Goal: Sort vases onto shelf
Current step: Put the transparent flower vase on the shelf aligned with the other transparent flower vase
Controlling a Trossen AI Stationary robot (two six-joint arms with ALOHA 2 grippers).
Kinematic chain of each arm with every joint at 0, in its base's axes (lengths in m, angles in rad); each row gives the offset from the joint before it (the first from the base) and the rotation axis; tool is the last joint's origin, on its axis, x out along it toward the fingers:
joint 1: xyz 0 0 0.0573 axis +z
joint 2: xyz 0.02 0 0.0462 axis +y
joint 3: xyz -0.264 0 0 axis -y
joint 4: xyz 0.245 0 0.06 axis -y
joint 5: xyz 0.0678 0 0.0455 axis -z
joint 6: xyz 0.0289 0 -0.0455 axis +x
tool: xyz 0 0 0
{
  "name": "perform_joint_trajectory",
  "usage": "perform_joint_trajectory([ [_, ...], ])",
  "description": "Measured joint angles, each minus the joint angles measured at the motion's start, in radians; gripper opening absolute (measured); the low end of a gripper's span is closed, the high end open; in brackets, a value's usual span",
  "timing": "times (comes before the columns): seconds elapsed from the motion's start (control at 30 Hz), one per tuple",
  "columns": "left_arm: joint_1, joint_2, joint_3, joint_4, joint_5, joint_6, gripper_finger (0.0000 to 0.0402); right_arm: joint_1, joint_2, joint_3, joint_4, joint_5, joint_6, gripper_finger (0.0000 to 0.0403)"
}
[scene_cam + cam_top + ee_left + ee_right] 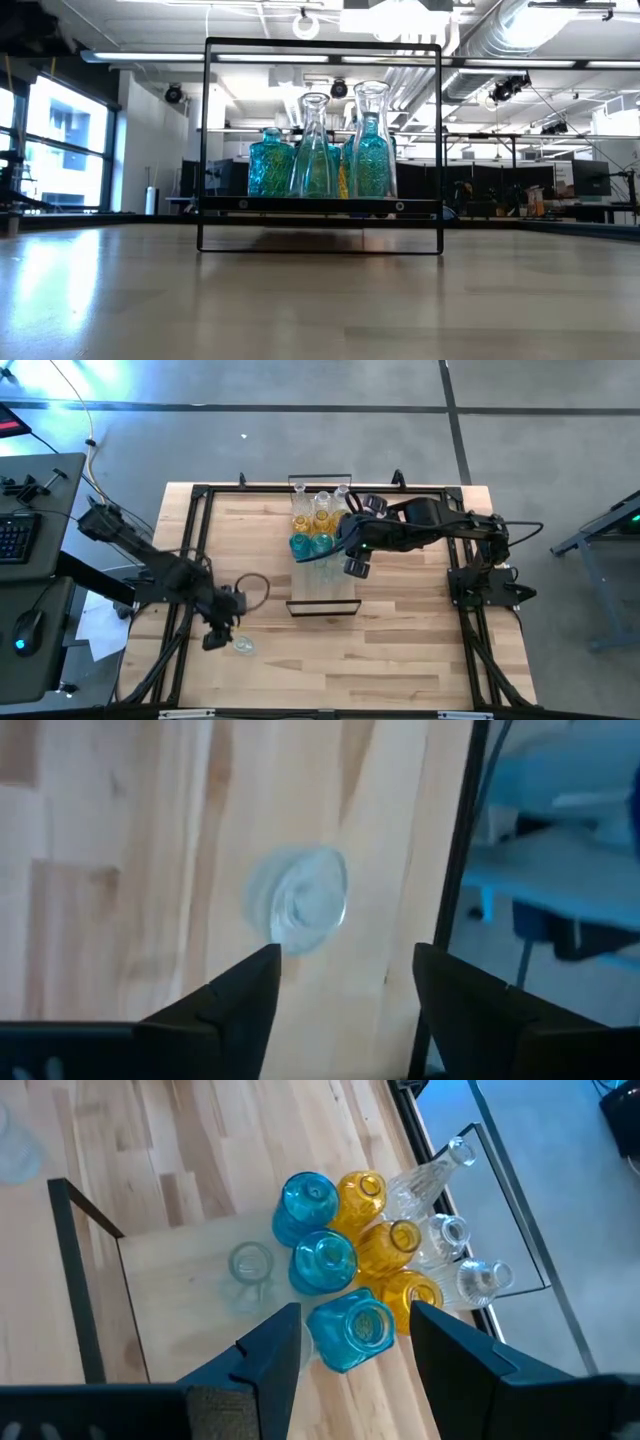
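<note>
Nearest the lens in the left wrist view, the two dark fingers (240, 995) of the left claw (217, 637) stand parted above a single clear vase (298, 900), seen end-on as a round glassy disc on the bare worktop (400, 660). In the high view this vase (243, 646) sits just beside the left claw, near the worktop's front-left area and well apart from the shelf (322, 603). The fingers are open and hold nothing; whether they touch the glass cannot be told.

On the shelf, a tight cluster of vases (315, 520) occupies the far end: teal-blue ones (322, 1260) nearest the bare board, amber-yellow ones (385, 1245) beside them, clear ones (455, 1240) outermost. Two further clear vases stand on the board, next to the teal group. The near end of the shelf is unoccupied.

The right claw (352, 552) hovers above the cluster with its fingers parted around no object; a teal vase (352, 1330) lies directly below the gap.

Judged step: the lone clear vase on the worktop awaits pickup by the left claw. The next move calls for descending over it, closing on its neck or belly, and carrying it to the shelf alongside the other clear glass without knocking the packed cluster.
</note>
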Motion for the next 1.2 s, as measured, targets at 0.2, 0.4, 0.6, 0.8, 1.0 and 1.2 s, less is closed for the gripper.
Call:
perform_joint_trajectory([
  [0.2,-0.068,0.105,-0.001,0.093,0.082,0.004,0.0246,0.001,0.0,0.0,-0.018,0.0,-0.024,0.017],
  [0.4,-0.077,0.205,-0.001,0.17,0.11,0.028,0.0279,0.001,0.0,0.0,-0.036,-0.002,-0.023,0.017],
  [0.6,-0.076,0.254,-0.001,0.168,0.155,0.031,0.0302,0.0,0.0,0.001,-0.043,-0.028,-0.005,0.017],
  [0.8,-0.076,0.251,0.0,0.2,0.21,-0.023,0.0305,0.0,0.0,0.001,-0.043,-0.031,0.005,0.017],
  [1.0,-0.077,0.247,0.0,0.235,0.221,-0.088,0.0305,0.0,0.0,0.001,-0.042,-0.03,0.001,0.017],
  [1.2,-0.075,0.247,0.0,0.362,0.204,-0.136,0.0305,0.001,0.0,0.001,-0.042,-0.03,-0.017,0.017],
])
